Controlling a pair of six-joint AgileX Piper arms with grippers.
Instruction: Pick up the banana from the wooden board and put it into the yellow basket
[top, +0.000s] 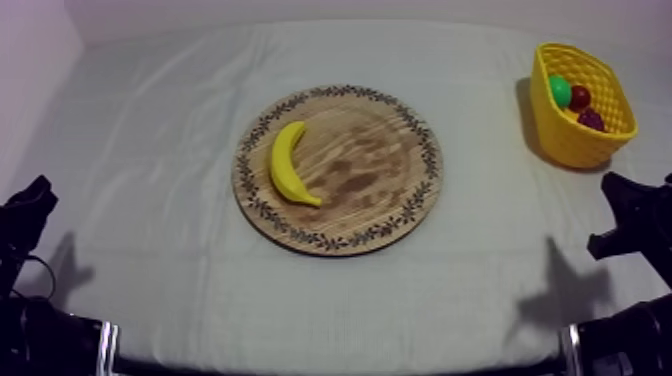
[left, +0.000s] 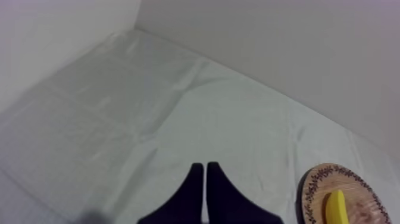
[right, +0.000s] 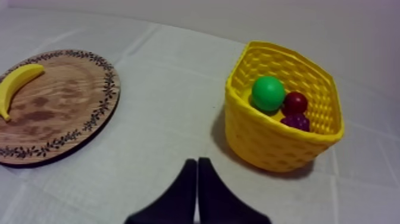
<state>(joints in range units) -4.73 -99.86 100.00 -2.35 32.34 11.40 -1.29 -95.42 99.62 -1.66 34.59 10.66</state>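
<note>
Left tool (left: 205, 168) and right tool (right: 197, 162) are at the worktop's (top: 150, 270) near edge, fingers pressed together, gripping nothing. Mid-worktop, the banana (top: 287, 165) is lying on the board's (top: 385, 170) left half. The basket (top: 565, 140) is standing far right.

One banana (top: 288, 163), board (top: 385, 175), basket (top: 565, 140), three other fruits (right: 291, 102)

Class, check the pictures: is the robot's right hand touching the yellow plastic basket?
Apart. The right wrist view shows the right hand, black fingers together, short of the yellow plastic basket, with bare grey-white cloth between them.
</note>
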